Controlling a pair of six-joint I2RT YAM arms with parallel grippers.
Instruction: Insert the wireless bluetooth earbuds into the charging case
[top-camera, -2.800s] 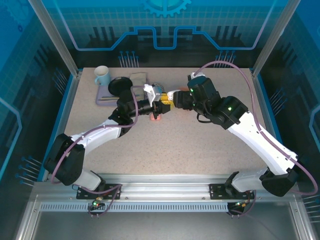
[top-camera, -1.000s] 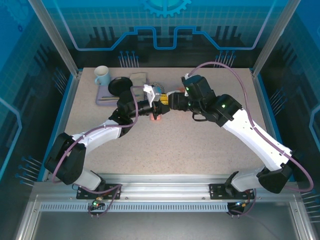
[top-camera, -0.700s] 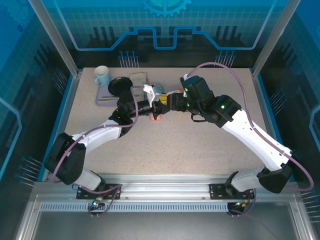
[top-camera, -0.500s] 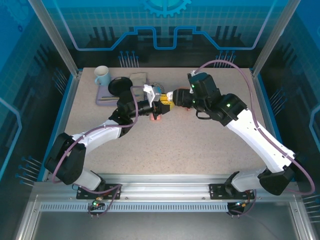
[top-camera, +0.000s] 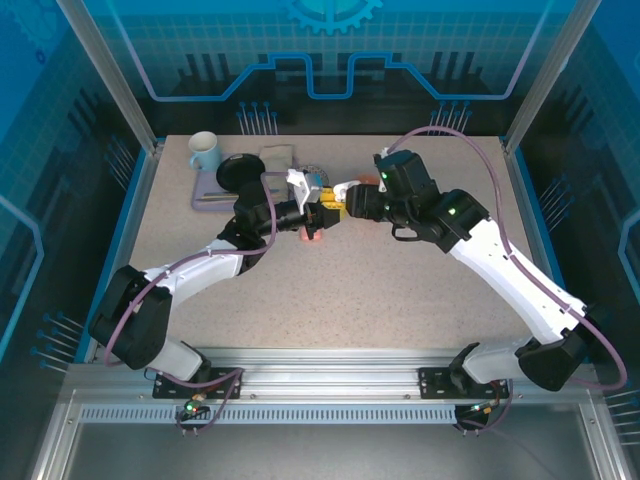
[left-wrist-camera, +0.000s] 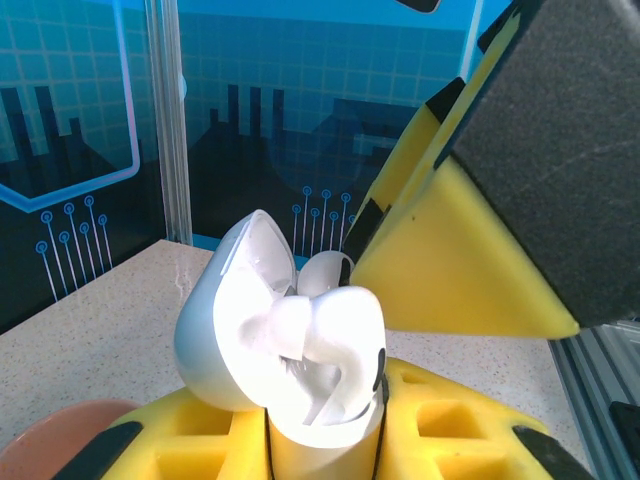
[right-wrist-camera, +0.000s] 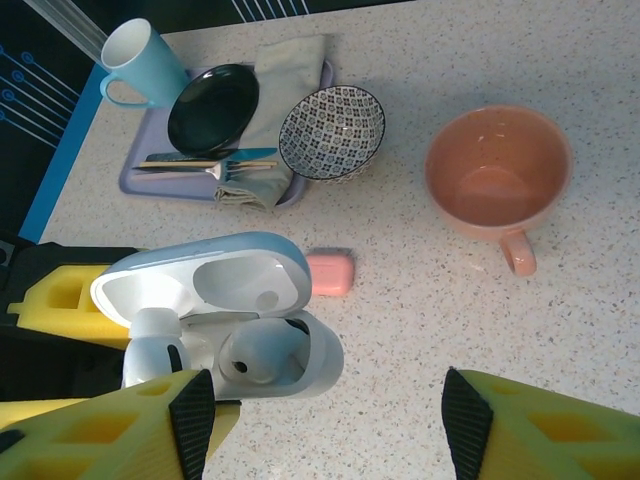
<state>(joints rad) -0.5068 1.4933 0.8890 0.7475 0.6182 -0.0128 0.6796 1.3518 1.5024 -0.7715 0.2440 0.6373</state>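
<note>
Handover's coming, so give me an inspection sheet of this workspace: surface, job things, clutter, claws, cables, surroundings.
Surface: speckled tabletop, no spills seen.
Job's things: white charging case, lid open; white earbud seated, second earbud at the other pocket; pink case on the table.
Clutter: salmon mug, patterned bowl, blue mug, tray with black plate and napkin.
Claws: left claw shut on the white charging case; right claw open above it.
Cables: purple cable looped over each arm, no snag seen.
Surroundings: blue panels, aluminium frame.
</note>
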